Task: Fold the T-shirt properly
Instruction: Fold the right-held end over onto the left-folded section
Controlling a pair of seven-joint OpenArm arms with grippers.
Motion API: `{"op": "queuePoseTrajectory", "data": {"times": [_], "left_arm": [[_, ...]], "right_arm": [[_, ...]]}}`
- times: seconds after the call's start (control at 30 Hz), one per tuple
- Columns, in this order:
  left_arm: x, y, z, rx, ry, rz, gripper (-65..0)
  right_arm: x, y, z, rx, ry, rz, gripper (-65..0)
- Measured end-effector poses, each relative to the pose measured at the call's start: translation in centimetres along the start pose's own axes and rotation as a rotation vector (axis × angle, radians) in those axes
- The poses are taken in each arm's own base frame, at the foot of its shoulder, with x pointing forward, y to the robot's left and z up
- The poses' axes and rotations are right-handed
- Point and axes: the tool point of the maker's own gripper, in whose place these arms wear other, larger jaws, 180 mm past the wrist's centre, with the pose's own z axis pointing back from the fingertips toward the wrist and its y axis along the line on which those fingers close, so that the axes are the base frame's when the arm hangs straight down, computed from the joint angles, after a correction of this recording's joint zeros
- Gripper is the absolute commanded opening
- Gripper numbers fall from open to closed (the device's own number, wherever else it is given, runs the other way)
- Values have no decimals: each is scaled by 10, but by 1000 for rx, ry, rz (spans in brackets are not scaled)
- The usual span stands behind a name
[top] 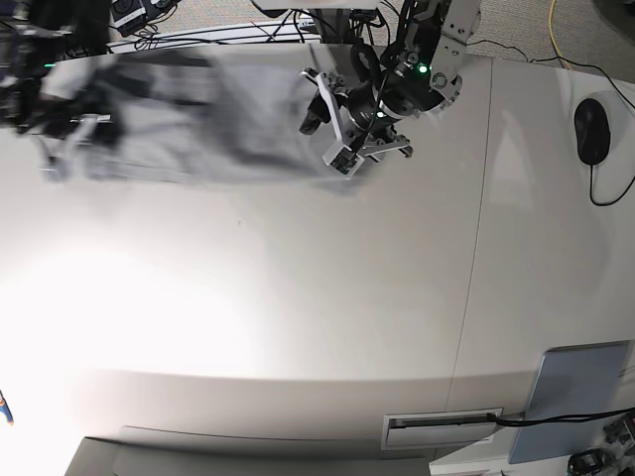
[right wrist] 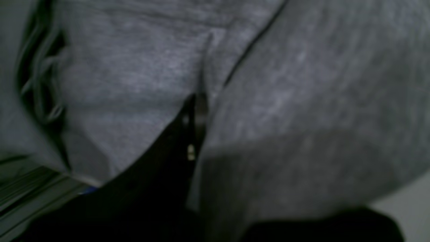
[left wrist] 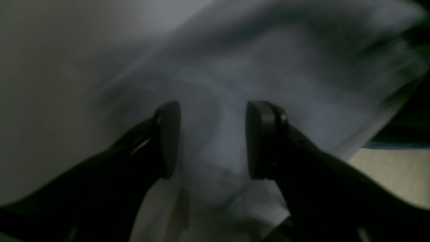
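Note:
The grey T-shirt [top: 198, 119] lies motion-blurred across the far left of the white table [top: 298, 317], stretched between my two arms. My right gripper [top: 60, 124] is at the shirt's left end. In the right wrist view one black finger [right wrist: 196, 111] shows, pinched into a fold of the shirt [right wrist: 117, 74]; cloth hides the other finger. My left gripper [top: 337, 139] is at the shirt's right end. In the left wrist view its fingers [left wrist: 168, 134] stand apart, gripper [left wrist: 213, 137] half open, over blurred grey cloth [left wrist: 268, 67].
A black mouse [top: 591, 131] with its cable lies at the right edge. A grey pad [top: 580, 397] sits at the front right corner. Cables [top: 198, 40] run behind the table's far edge. A seam [top: 476, 248] crosses the tabletop.

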Motion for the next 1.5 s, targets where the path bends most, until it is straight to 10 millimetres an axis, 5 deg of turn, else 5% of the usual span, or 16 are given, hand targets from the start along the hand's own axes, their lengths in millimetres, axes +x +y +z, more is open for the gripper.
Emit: {"op": "queuePoseTrajectory", "data": {"times": [0.13,0.33,0.6,0.93,1.3,1.5], "left_arm": [[-3,3,0,24,5,-15,-345],[-3,5,-8,22,-25,-6,-345],[-22,2,-23,-14,-6,-3,-345],[-21,-1,-23,-26,-10,-14,-345],[-21,-1,-23,-26,-10,-14,-345],[-21,-1,-23,-26,-10,-14,-345]], "right_arm": [[29,-20,42,-111,-60,29,-650],[52,14,53,-177,-120,170,-650],[57,113,19,-232,-215,329,-650],[23,219,-55,-129,-123,414,-650],[18,258,-69,-150,-142,495,-649],[7,265,-71,-101,-113,601,-457]]}}
